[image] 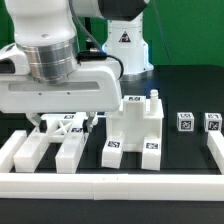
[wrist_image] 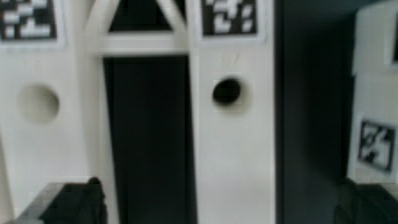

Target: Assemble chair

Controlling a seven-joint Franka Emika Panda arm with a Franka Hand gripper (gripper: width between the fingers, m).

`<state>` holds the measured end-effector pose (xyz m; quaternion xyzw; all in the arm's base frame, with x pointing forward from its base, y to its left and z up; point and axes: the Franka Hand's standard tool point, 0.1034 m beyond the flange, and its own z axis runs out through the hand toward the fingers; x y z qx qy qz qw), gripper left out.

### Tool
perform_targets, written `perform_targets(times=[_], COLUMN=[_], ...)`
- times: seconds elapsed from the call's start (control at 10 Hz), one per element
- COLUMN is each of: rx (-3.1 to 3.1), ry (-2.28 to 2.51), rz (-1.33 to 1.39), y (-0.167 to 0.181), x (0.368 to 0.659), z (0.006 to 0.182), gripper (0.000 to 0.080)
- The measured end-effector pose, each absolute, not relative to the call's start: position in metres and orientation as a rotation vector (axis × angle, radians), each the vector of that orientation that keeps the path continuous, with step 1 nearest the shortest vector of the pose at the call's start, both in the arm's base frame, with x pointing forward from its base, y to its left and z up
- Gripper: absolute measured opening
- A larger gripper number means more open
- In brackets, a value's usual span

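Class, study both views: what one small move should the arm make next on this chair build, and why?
Probably ease straight down and close on the matte-white, ladder-like plastic frame piece. The gripper hangs directly over it, and the wrist view shows a dark fingertip beside one rail. The jaws are open; go slowly.

Bright, even light from above the pincer [image: 64, 122] bleaches the chunky matte-white plastic chair pieces [image: 135, 125] beside it against the matte black worktop [image: 185, 150], with soft shadows beneath. The glossy white robot arm [image: 45, 45] above it shows mild sheen. The wrist view is dimmer and blurred, the pincer's dark fingertips [wrist_image: 75, 205] out of focus.
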<state>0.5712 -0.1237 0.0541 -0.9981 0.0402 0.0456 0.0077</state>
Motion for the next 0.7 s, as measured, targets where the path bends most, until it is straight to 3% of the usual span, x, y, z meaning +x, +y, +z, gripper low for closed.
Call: perform_targets(times=[0.4, 0.7], rx=[-3.119, -3.147], ry=[0.124, 0.118], rz=[0.148, 0.041], y=[-0.123, -0.128], x=[0.570, 0.563], z=[0.053, 0.042], gripper=[0.0649, 0.0649])
